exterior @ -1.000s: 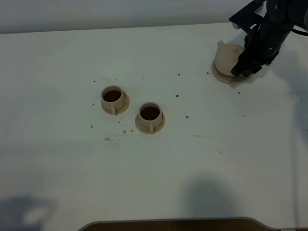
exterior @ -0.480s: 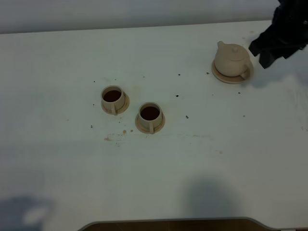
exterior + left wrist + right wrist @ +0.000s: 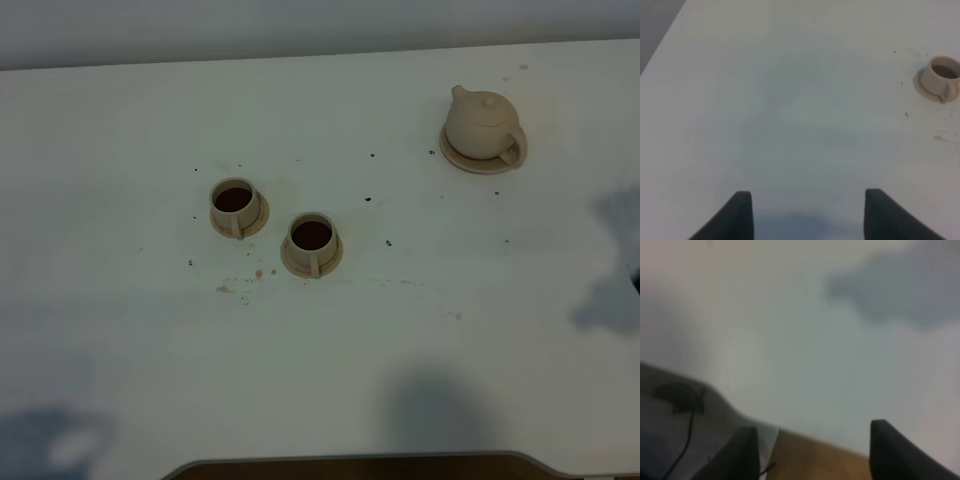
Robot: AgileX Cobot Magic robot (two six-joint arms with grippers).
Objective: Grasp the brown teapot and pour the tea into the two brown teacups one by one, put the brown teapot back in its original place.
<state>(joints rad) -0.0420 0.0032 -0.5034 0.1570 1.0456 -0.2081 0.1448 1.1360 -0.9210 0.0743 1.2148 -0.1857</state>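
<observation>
the brown teapot (image 3: 483,123) sits upright on its flat round saucer (image 3: 484,160) at the far right of the white table (image 3: 420,340), lid on, spout toward the back left, loop handle toward the front right. a sec ago the right arm was on top of it w/ the gripper around the pot; half a sec ago the arm had pulled off to the right, clear of the pot; now it's gone from the overhead view altogether, only shadows left on the table at the right edge. pot and saucer haven't shifted since the release.

the two brown teacups (image 3: 236,203) (image 3: 312,239) stand on their small saucers left of centre, close together but apart, well away from the teapot. both hold dark reddish-brown tea (image 3: 233,199), same as before. small brown drips and dark specks dot the table near them, unchanged.

right gripper (image 3: 815,447): wrist view is blurred, fingers spread wide w/ nothing between them, released, over the table edge. left gripper (image 3: 807,210): fingers wide apart too, empty, above bare table; one teacup (image 3: 941,80) w/ tea shows far off in its wrist view.
</observation>
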